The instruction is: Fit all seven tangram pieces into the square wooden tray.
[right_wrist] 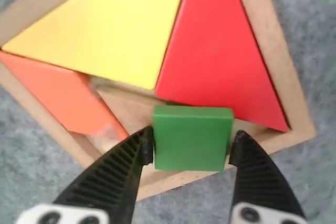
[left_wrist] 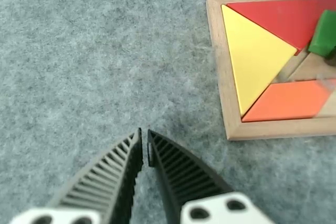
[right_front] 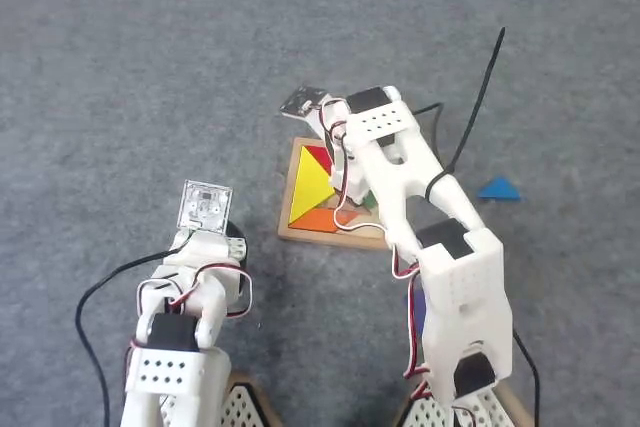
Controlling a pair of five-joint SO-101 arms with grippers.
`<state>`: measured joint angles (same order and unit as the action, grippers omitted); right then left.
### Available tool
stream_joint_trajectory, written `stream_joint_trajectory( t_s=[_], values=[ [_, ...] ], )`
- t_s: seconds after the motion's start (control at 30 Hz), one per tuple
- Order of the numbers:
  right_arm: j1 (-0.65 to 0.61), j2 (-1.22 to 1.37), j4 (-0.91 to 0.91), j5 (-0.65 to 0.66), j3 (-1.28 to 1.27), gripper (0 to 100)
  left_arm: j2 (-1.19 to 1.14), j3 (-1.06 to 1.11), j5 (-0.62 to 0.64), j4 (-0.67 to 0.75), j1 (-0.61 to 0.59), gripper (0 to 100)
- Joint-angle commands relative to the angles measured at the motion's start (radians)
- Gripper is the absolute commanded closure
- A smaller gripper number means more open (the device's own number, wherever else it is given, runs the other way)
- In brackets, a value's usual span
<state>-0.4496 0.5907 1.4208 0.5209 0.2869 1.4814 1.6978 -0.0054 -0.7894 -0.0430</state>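
Right gripper (right_wrist: 192, 141) pinches green square (right_wrist: 192, 136) over tray (right_wrist: 274, 51) gap beside red triangle (right_wrist: 215, 51); best to square it to the red edge, lower flat, then release; left gripper (left_wrist: 144, 140) closed, empty.

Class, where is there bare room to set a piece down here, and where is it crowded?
Free: the grey mat left of the square wooden tray, and the bare tray floor bordered by the orange parallelogram, yellow triangle and red triangle. Crowded: above that gap, where the right gripper holds the green square.
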Motion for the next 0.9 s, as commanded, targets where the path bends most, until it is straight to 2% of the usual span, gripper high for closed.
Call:
stream_joint_trajectory(
  t_s=[0.0,0.27,0.5,0.87],
  values=[
    [0.030,-0.130,-0.028,-0.054,0.046,76.2,0.014,-0.008,0.008,-0.008,-0.005,98],
    [0.065,-0.280,-0.061,-0.091,-0.048,76.3,0.014,-0.008,0.008,-0.008,-0.005,98],
    [0.074,-0.262,-0.222,-0.097,-0.276,76.4,0.014,-0.008,0.008,-0.008,-0.005,98],
    [0.045,-0.257,-0.228,-0.097,-0.296,76.4,0.014,-0.008,0.008,-0.008,-0.005,98]
  ],
)
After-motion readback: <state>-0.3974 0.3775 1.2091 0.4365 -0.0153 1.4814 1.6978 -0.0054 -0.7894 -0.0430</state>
